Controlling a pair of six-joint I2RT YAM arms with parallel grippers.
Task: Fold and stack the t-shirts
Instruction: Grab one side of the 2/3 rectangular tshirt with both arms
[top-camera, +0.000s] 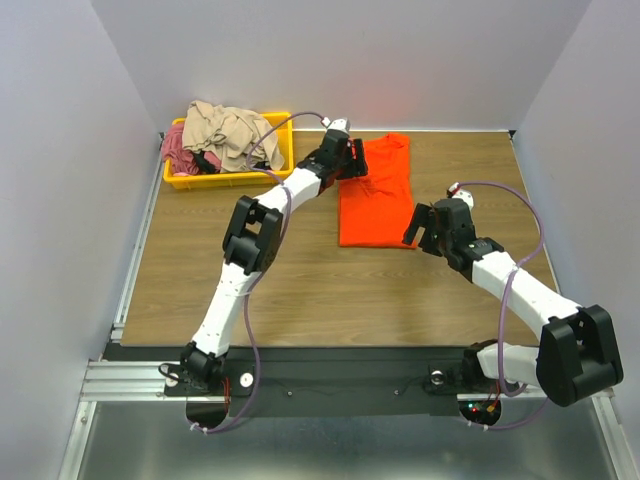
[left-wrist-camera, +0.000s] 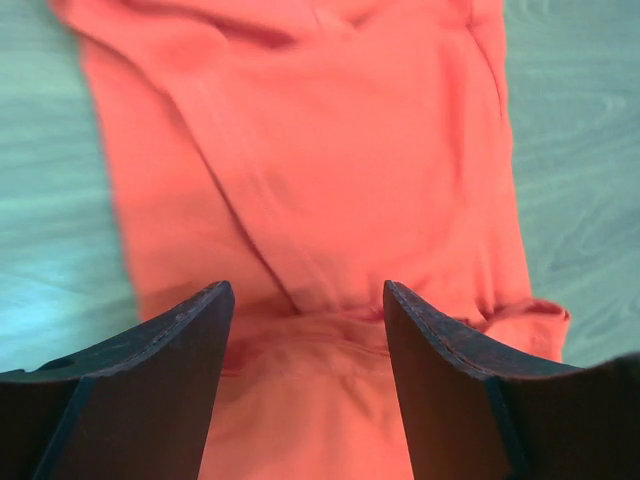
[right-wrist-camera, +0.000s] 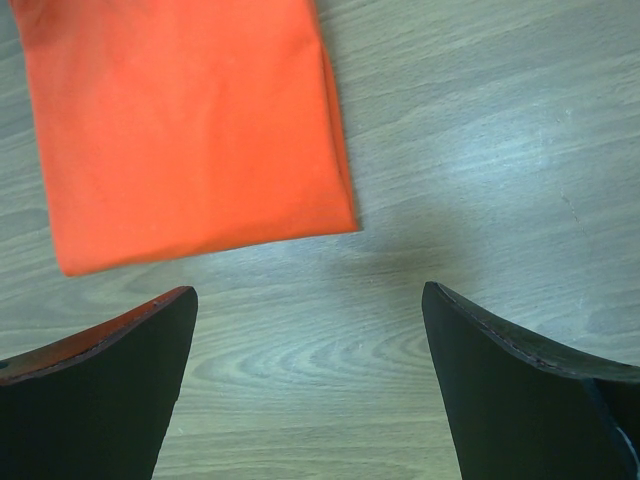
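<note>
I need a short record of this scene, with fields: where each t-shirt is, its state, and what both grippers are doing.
orange t-shirt: flat on the table, seemingly folded lengthwise into a narrow shape
beige t-shirt: crumpled in the yellow tray, far left
pink t-shirt: crumpled in the same tray, partly under the beige one
left gripper: open, over the orange t-shirt's far left part, holding nothing
right gripper: open, over bare table by the shirt's near right corner
stack: not yet begun
</note>
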